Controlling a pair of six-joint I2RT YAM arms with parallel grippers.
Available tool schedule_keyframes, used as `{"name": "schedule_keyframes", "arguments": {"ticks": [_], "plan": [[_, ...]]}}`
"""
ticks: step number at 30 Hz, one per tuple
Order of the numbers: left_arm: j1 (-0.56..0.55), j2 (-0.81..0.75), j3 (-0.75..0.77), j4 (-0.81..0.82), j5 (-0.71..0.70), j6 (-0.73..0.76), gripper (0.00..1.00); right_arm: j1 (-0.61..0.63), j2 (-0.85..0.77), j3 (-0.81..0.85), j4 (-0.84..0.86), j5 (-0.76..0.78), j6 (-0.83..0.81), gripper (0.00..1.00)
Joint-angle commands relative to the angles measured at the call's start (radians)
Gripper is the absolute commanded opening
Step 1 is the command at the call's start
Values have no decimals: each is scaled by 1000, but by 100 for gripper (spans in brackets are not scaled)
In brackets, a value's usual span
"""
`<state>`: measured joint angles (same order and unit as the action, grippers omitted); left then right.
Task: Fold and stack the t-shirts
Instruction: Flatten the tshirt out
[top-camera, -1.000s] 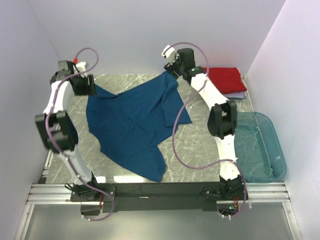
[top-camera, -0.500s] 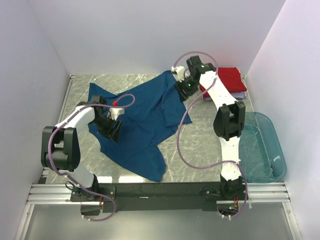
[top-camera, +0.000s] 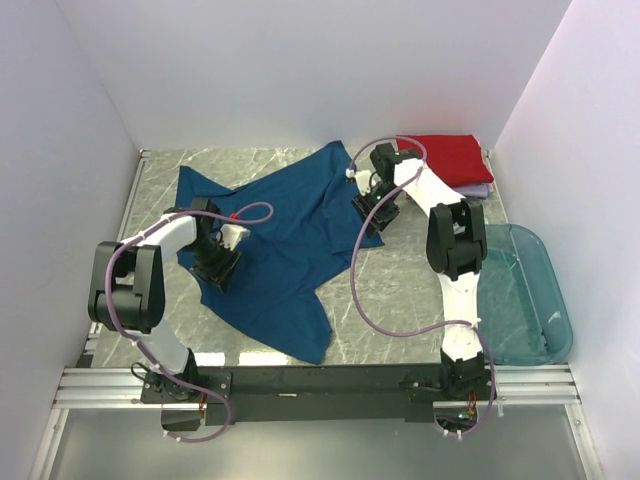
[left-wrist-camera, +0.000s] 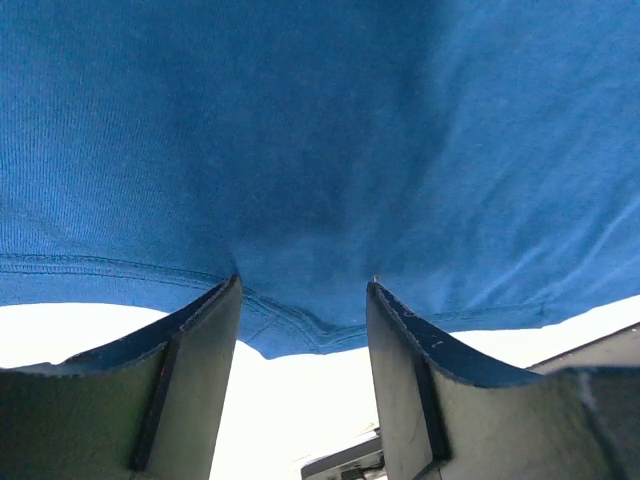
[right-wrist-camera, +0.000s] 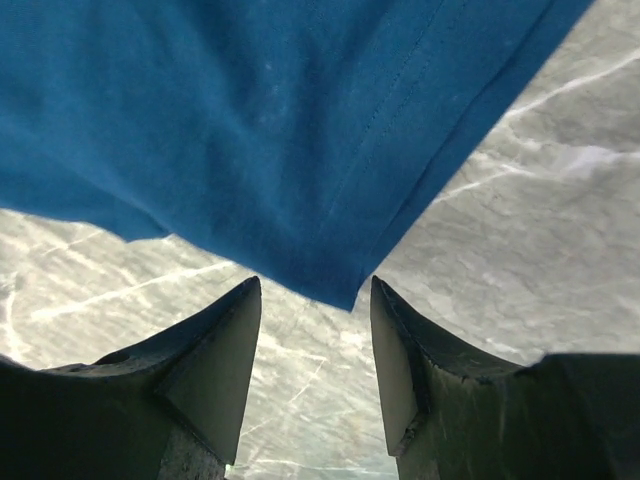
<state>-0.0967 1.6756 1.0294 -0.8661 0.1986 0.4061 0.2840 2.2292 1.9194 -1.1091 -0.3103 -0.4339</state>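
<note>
The dark blue t-shirt lies spread out and rumpled on the marble table. My left gripper is low over the shirt's left edge. In the left wrist view the gripper is open, with the shirt's stitched hem in the gap between its fingertips. My right gripper is at the shirt's right corner. In the right wrist view it is open, with the shirt's corner tip between its fingertips. The red t-shirt lies folded on the pale lavender one at the back right.
A translucent teal plastic tub stands at the right edge of the table. White walls close in the back and both sides. The arms' cables loop over the shirt and the table in front of it.
Both grippers left the shirt's back corners and came forward and down. The left one now sits at the shirt's left edge, the right one at its right corner.
</note>
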Motion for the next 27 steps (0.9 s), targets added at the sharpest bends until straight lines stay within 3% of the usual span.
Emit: {"name": "schedule_keyframes", "arguments": {"ticks": [1,5,9,16,21,27], "plan": [[0,4,-8,22,-34,23,58,27,26,-29,51,62,14,55],[3,12,-23,33,-67,34,57,38,27,-94,81,186,1,52],[32,45,-45,52,-114,69,54,37,29,-141,118,307,-32,42],[204,176,29,98,-230,155,49,18,30,-155,169,470,-83,35],[252,268,250,90,-252,169,51,14,7,-125,143,435,-86,34],[252,219,386,39,-180,209,62,24,-101,-65,31,212,-126,42]]}}
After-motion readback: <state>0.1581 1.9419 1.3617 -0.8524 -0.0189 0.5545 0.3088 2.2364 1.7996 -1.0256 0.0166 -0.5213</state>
